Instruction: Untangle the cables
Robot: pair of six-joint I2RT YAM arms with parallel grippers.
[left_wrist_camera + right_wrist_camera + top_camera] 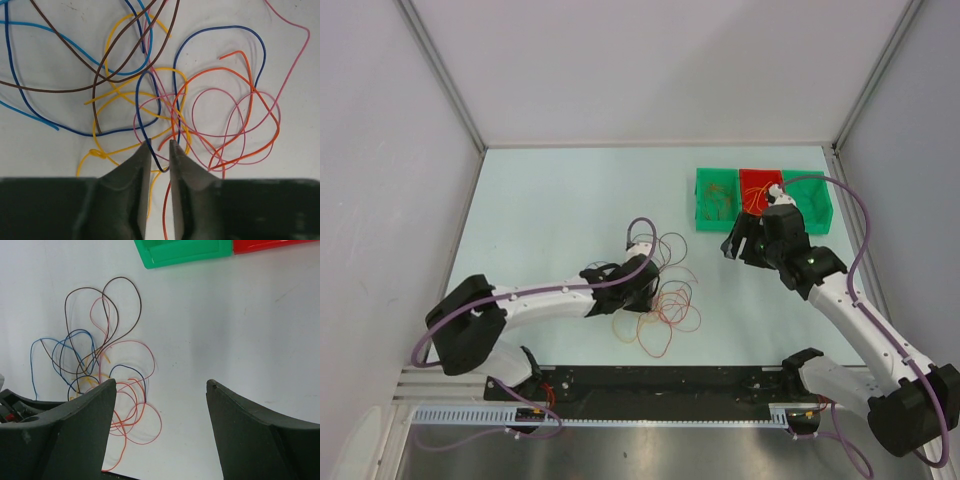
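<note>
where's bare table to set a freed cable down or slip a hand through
Free: the table from its left edge to the cables, and far of them up to the green bin; also the strip between cables and right end effector. Crowded: the cable pile around the left end effector.

— What do I have on the table [560, 220] besides the job itself?
— At about two o'clock from its middle I see three shallow bins joined side to side: a green bin [703, 200], a red bin [750, 176], and a second green bin [817, 205] at three o'clock of the red.
— And round the edges?
— White walls [650, 60] at nine, twelve and three o'clock, with grey metal posts [441, 78] in the far corners. A black strip [660, 385] runs along six o'clock, and a white toothed rail [650, 421] lies just beyond it.
</note>
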